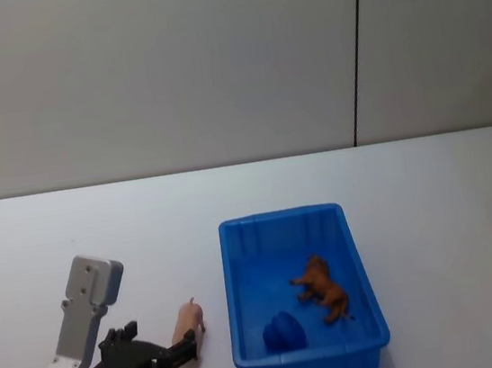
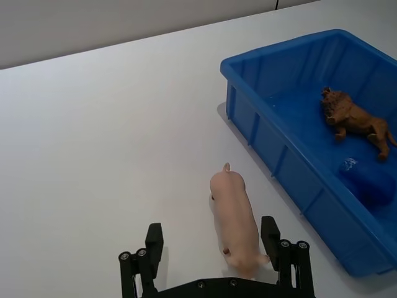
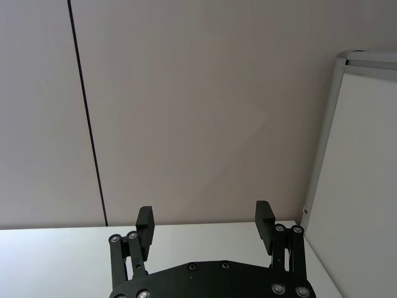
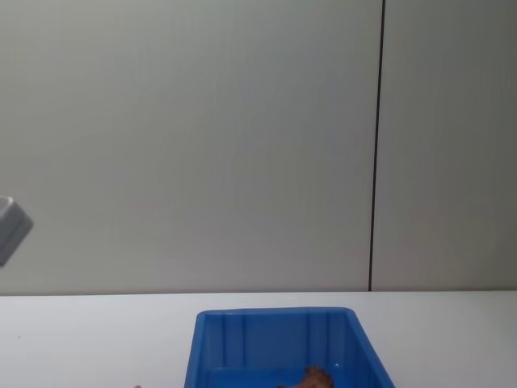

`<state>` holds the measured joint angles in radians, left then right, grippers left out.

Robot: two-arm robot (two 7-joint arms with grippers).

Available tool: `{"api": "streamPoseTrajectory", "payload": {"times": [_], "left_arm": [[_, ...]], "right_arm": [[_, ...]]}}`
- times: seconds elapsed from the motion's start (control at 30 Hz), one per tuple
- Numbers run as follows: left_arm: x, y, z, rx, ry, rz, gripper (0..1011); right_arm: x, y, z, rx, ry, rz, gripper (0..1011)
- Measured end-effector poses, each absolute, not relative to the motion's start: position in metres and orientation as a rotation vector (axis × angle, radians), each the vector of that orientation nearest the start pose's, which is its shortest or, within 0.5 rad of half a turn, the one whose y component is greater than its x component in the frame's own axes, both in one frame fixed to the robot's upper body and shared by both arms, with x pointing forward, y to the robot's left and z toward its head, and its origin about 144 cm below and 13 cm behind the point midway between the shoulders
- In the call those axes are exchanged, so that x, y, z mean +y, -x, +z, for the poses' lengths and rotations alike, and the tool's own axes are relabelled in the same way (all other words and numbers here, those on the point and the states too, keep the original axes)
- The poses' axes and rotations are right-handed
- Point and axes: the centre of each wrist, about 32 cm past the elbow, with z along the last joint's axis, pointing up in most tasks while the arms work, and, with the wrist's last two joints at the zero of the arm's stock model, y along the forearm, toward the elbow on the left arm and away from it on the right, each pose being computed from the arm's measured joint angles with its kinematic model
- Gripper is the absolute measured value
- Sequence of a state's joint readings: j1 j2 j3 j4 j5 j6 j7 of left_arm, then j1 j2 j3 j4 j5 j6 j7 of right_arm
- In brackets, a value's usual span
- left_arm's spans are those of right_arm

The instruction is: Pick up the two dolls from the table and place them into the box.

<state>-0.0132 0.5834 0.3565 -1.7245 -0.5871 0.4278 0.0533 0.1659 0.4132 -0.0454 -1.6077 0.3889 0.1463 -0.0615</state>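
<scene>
Halfway: the brown doll [image 1: 321, 288] lies in the box [image 1: 278, 217], the pink doll [image 1: 189, 318] sits on the table [image 1: 99, 240] at its 9 o'clock, between the wide-spread fingers [image 2: 154, 239] of your left gripper [image 2: 211, 231]; your right gripper [image 3: 205, 217] idles aloft, fingers wide.

The lion doll [image 1: 321, 288] lies in the box [image 1: 231, 295] on the worktop [image 1: 98, 231]. The pig doll [image 1: 189, 319] lies just left of the box, between the left pincer's [image 2: 211, 231] fingers.

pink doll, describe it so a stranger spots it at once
Find the blue box on the white table. Just outside its left wall lies the pale pink doll, straddled by the open left gripper. The brown doll lies inside instead.
</scene>
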Motion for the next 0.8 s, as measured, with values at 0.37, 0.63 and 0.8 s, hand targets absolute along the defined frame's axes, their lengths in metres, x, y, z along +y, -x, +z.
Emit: {"api": "streamPoseTrajectory", "payload": {"times": [0.37,0.63,0.8], "left_arm": [[0.267,-0.46,1.162,0.305,-0.382,1.161,1001],[0.266,-0.469,1.163,0.307,-0.396,1.113,1001],[0.267,-0.47,1.167,0.318,-0.431,1.094,1001]], "right_arm": [[-0.33,-0.499,1.229,-0.053,-0.006,-1.583,1001],[-0.33,-0.499,1.229,-0.054,-0.007,-1.584,1001],[-0.33,-0.499,1.229,-0.054,-0.007,-1.584,1001]]}}
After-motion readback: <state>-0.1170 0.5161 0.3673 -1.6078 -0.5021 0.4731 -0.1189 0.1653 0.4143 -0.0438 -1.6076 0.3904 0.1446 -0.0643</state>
